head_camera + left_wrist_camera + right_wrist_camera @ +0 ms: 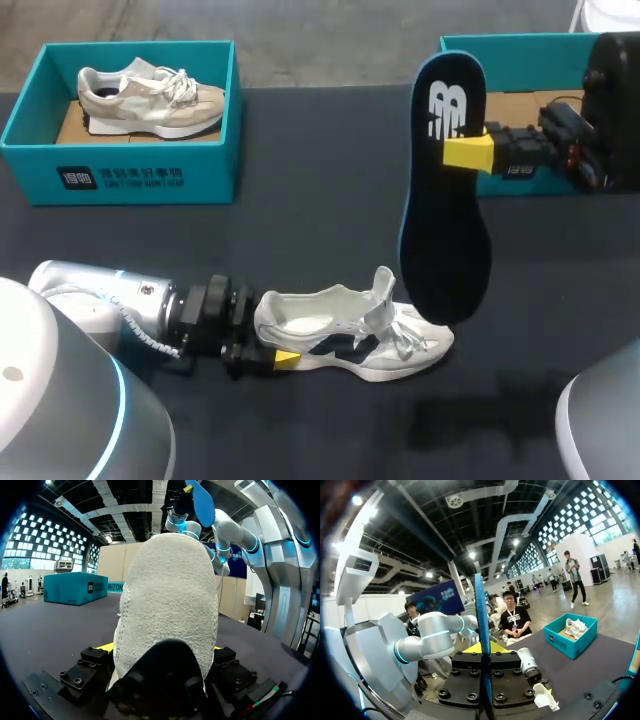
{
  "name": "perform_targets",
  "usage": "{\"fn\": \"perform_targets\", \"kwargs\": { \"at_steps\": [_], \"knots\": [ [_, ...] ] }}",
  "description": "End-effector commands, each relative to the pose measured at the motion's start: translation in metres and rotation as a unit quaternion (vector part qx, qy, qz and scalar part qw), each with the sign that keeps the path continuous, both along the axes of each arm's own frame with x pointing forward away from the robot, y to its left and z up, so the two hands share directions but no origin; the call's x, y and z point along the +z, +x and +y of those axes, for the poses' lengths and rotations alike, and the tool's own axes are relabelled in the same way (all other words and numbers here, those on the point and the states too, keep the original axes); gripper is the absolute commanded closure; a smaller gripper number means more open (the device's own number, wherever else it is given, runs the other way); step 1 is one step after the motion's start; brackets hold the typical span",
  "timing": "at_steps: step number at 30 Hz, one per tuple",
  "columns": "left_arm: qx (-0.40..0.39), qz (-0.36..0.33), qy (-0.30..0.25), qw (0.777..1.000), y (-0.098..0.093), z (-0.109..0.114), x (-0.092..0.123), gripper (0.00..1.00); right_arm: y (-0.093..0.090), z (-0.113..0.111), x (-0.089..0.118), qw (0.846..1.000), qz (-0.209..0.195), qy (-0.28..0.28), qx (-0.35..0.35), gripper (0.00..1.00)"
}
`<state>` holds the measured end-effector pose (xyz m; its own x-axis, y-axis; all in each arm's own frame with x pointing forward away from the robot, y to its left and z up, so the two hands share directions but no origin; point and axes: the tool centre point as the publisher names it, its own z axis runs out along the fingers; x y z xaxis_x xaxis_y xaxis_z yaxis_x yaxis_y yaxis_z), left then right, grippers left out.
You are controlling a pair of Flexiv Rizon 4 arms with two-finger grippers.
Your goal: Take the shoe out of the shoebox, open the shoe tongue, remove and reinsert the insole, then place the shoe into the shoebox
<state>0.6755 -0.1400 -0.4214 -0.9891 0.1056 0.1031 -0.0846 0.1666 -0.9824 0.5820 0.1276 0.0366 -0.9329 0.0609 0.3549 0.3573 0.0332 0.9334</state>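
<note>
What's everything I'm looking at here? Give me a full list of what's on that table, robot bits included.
left shoebox: one, teal, table's far left
right shoebox: one, teal, far right, partly hidden behind the right arm
beige shoe: one, inside the left shoebox
white shoe: one, white with dark markings, on the table near the front, tongue raised
insole: one, dark blue, held upright in the air, lower end by the white shoe's toe
table: one, dark
left gripper: yellow tips, shut on the white shoe's heel
right gripper: yellow tips, shut on the insole

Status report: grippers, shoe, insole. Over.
Left gripper shut on shoe heel, shoe on table. Right gripper shut on insole, held above shoe's toe. Nothing blocking.
</note>
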Motion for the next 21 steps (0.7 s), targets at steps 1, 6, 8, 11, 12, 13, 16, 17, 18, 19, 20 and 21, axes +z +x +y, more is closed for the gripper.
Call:
{"fn": "perform_targets", "kwargs": {
  "at_steps": [1,6,8,11,12,13,16,17,18,19,20,21],
  "knots": [
    [-0.001,0.0,0.0,1.0,0.0005,-0.0011,-0.0021,1.0,0.0041,0.0031,0.0,1.0,0.001,-0.001,0.003,1.0],
    [-0.001,0.0,0.0,1.0,0.0005,-0.0011,-0.0021,1.0,0.0041,0.0031,0.0,1.0,0.001,-0.001,0.003,1.0],
    [-0.001,0.0,0.0,1.0,0.0005,-0.0011,-0.0021,1.0,0.0041,0.0031,0.0,1.0,0.001,-0.001,0.003,1.0],
    [-0.001,0.0,0.0,1.0,0.0005,-0.0011,-0.0021,1.0,0.0041,0.0031,0.0,1.0,0.001,-0.001,0.003,1.0],
    [-0.001,0.0,0.0,1.0,0.0005,-0.0011,-0.0021,1.0,0.0041,0.0031,0.0,1.0,0.001,-0.001,0.003,1.0],
    [-0.001,0.0,0.0,1.0,0.0005,-0.0011,-0.0021,1.0,0.0041,0.0031,0.0,1.0,0.001,-0.001,0.003,1.0],
    [-0.001,0.0,0.0,1.0,0.0005,-0.0011,-0.0021,1.0,0.0041,0.0031,0.0,1.0,0.001,-0.001,0.003,1.0],
    [-0.001,0.0,0.0,1.0,0.0005,-0.0011,-0.0021,1.0,0.0043,0.0031,-0.0015,1.0,0.006,0.001,0.003,1.0],
    [-0.001,0.0,0.0,1.0,0.0005,-0.0011,-0.0021,1.0,0.0039,0.0034,-0.0029,1.0,0.011,0.002,0.003,1.0],
    [-0.001,0.0,0.0,1.0,0.0005,-0.0011,-0.0021,1.0,0.0034,0.0037,-0.0037,1.0,0.015,0.002,0.002,1.0],
    [-0.001,0.0,0.0,1.0,0.0005,-0.0011,-0.0021,1.0,0.0024,0.0033,-0.0045,1.0,0.023,0.002,0.0,1.0],
    [-0.001,0.0,0.0,1.0,0.0005,-0.0011,-0.0021,1.0,0.0015,0.0028,-0.0051,1.0,0.028,0.001,-0.001,1.0]
  ]
}}
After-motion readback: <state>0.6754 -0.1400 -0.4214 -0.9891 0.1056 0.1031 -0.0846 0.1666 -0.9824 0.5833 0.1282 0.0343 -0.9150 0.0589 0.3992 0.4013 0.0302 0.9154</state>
